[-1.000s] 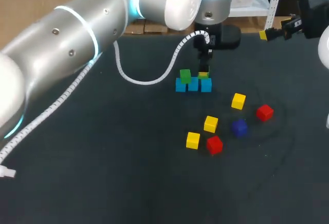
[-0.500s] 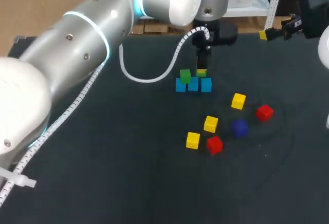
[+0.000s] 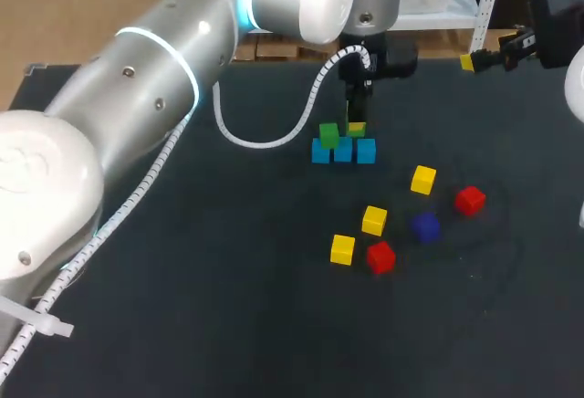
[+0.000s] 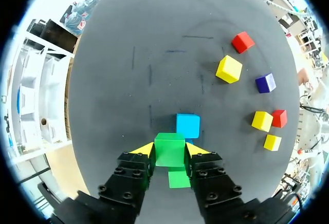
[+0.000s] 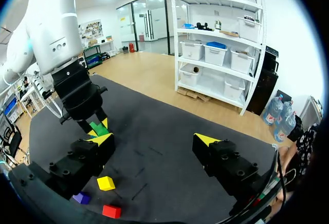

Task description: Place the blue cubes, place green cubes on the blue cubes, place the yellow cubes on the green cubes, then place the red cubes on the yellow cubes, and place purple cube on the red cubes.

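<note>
— At upper centre of the frame?
— Three blue cubes (image 3: 343,151) in a row, a green cube (image 3: 328,135) on the leftmost. The left jaws grasp a second green cube (image 4: 169,149) over them.
— Rightward?
— Yellow cubes (image 3: 374,220), red cubes (image 3: 380,256) and a purple cube (image 3: 424,226) loose on the worktop (image 3: 228,279). The right jaws are released, upper right.

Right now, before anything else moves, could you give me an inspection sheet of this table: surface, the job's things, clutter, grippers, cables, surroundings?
Surface: dark table, faint marks.
Job's things: three blue cubes in a row; one green cube resting on them; second green cube held over the row; three yellow cubes, two red cubes and one purple cube loose nearby.
Clutter: nothing seen.
Grippers: left gripper shut on the second green cube; right gripper open, holding nothing, near the table's far edge.
Cables: white coiled cable hanging from the left arm.
Surroundings: white shelving unit and wooden floor beyond the table.
</note>
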